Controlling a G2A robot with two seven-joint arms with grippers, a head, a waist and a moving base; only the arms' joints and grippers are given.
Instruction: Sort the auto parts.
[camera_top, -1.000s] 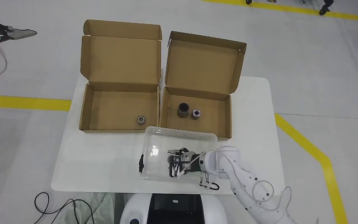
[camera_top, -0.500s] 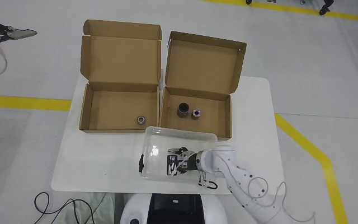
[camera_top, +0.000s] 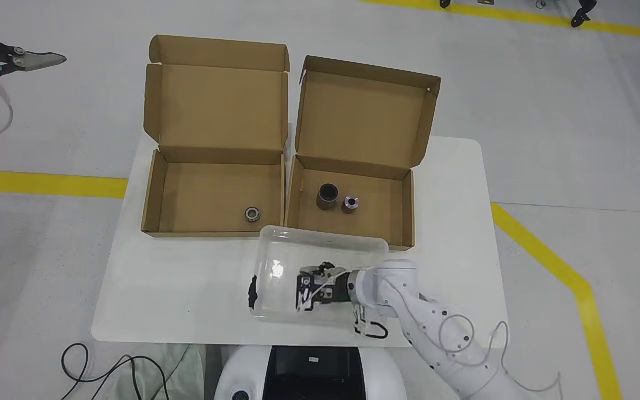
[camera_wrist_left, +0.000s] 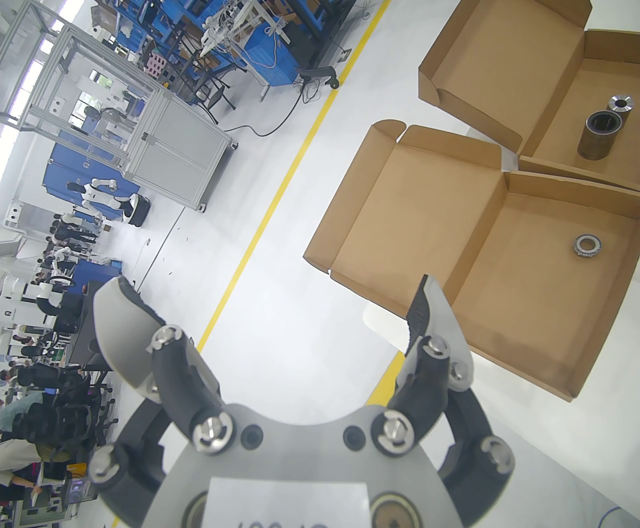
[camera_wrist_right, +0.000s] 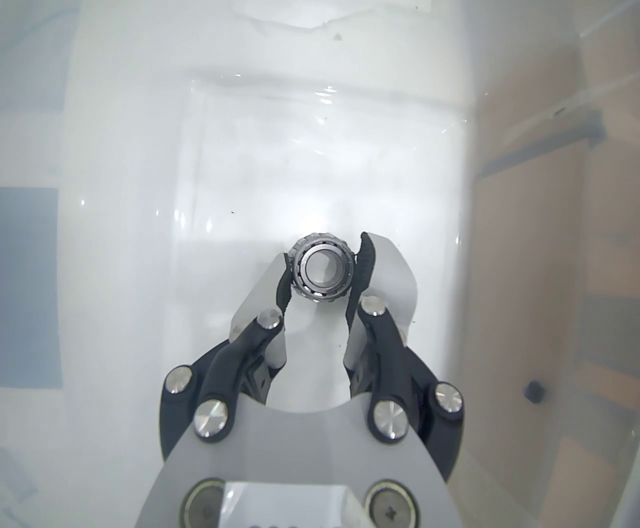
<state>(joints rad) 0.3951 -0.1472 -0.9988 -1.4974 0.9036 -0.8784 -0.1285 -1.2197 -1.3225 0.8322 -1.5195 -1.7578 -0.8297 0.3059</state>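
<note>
No legible txt, nos or signs; white label (camera_wrist_left: 287, 502) cut off, unreadable.

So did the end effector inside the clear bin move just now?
Yes. The right end effector, gripping a roller bearing, slid slightly deeper across the clear bin, away from the rim on its arm's side.

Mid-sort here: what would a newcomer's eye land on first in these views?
First, the right gripper, down in the clear tray at the table's near edge, shut on a roller bearing. Behind the tray stand two open cardboard boxes: the left box holds a single bearing ring, the right box a dark sleeve and a small collar.
</note>
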